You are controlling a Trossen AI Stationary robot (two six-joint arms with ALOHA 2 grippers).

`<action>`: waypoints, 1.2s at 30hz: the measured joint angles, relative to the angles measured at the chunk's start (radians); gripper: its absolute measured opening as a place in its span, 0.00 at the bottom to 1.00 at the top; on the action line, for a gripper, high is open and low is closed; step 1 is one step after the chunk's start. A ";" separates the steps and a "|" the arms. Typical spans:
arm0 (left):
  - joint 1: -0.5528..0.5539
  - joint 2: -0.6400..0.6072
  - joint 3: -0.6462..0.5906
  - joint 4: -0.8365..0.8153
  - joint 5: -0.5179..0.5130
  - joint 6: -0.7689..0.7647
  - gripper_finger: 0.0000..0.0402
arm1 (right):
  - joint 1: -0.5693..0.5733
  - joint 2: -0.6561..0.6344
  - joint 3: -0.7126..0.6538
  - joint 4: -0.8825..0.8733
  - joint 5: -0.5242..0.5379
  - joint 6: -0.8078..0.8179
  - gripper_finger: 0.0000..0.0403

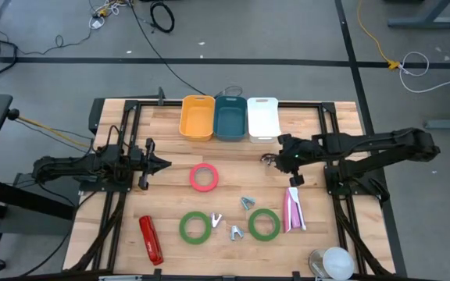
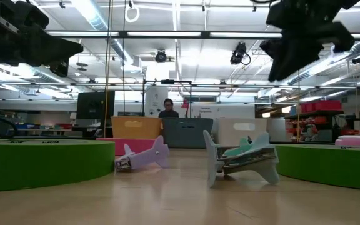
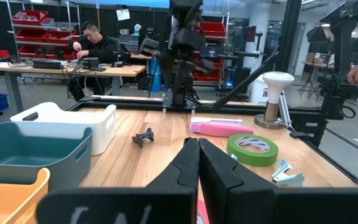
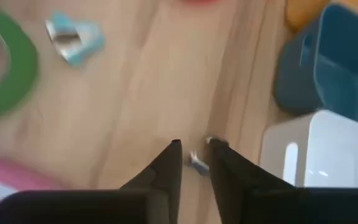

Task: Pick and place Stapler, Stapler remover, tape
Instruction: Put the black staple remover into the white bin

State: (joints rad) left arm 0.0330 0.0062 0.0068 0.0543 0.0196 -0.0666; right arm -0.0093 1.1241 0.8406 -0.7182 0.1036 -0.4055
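Note:
A pinkish-red tape roll [image 1: 204,177] lies flat mid-table, and two green tape rolls [image 1: 195,226] [image 1: 263,225] lie nearer the front. A red stapler [image 1: 151,239] lies front left and a pink stapler [image 1: 293,211] front right. Pale stapler removers [image 1: 246,203] [image 1: 216,221] [image 1: 235,232] lie between the green rolls. A dark stapler remover [image 1: 269,161] [image 3: 143,137] sits in front of the white bin. My right gripper [image 1: 281,156] [image 4: 191,148] hangs over it, tipped down, its fingers a little apart and touching nothing. My left gripper [image 1: 162,164] [image 3: 194,155] waits shut and level at the left.
Orange [image 1: 197,117], teal [image 1: 230,117] and white [image 1: 262,117] bins stand in a row at the far edge. A white-headed lamp [image 1: 330,261] stands at the front right corner. Bare wood lies between the pinkish-red roll and the bins. A person sits at a bench beyond the table.

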 joint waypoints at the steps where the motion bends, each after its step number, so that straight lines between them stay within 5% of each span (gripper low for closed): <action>1: 0.000 0.000 0.000 0.000 0.000 0.000 0.02 | 0.000 0.014 0.000 -0.013 0.016 -0.022 0.25; 17: 0.000 0.000 0.000 0.000 0.000 0.000 0.02 | -0.032 0.215 0.000 -0.028 0.046 -0.292 0.54; 36: 0.000 0.000 0.000 0.000 0.000 0.000 0.02 | -0.184 0.361 0.000 0.075 -0.066 -0.479 0.49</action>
State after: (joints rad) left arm 0.0333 0.0060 0.0068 0.0544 0.0194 -0.0662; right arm -0.1938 1.4855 0.8406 -0.6428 0.0372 -0.8849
